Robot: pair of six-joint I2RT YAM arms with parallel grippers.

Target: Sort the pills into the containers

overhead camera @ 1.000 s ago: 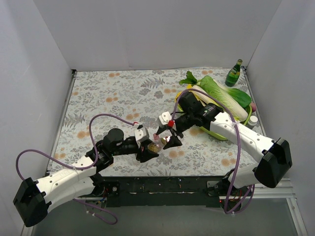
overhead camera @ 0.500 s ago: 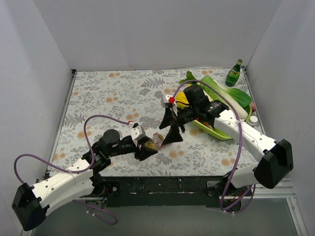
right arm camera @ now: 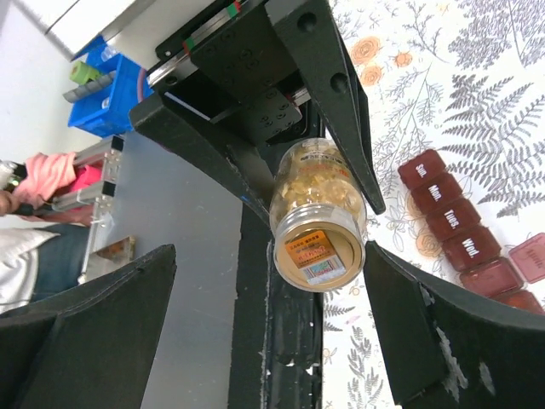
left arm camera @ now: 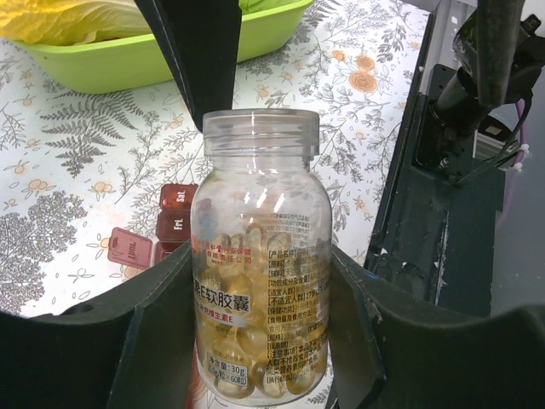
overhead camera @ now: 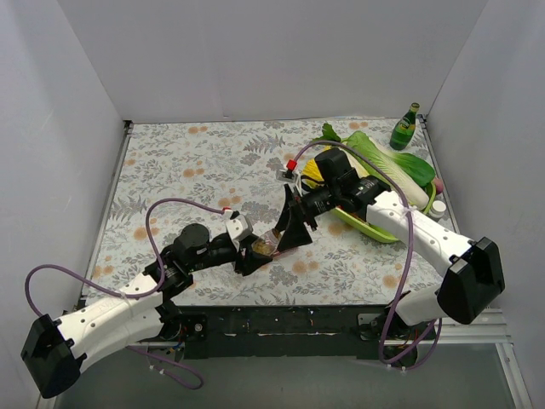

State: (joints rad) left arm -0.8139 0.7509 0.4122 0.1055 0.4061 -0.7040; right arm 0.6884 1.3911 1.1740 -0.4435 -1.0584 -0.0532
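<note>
My left gripper [left arm camera: 260,285] is shut on a small clear jar [left arm camera: 260,256], held tilted above the table. The pills [left arm camera: 247,341] show through it as an amber mass. A gold seal with an orange sticker [right arm camera: 317,251] covers the jar's mouth. My right gripper [right arm camera: 268,256] is open, its fingers [right arm camera: 443,332] either side of the jar's top and not touching it. The dark-red containers [right arm camera: 451,209] lie on the table just beyond the jar, with one lid flipped open; they also show in the left wrist view [left arm camera: 174,223]. From above, both grippers meet at the jar [overhead camera: 266,247].
A long green tray [overhead camera: 375,230] with leafy vegetables stands behind the right arm. A green bottle [overhead camera: 404,128] stands at the back right corner and a small white bottle [overhead camera: 438,209] beside the tray. The black front rail [left arm camera: 426,213] runs close by.
My right gripper has lifted, swung round and brought its open fingers down around the jar's top. My left gripper has kept hold of the jar and shifted slightly.
</note>
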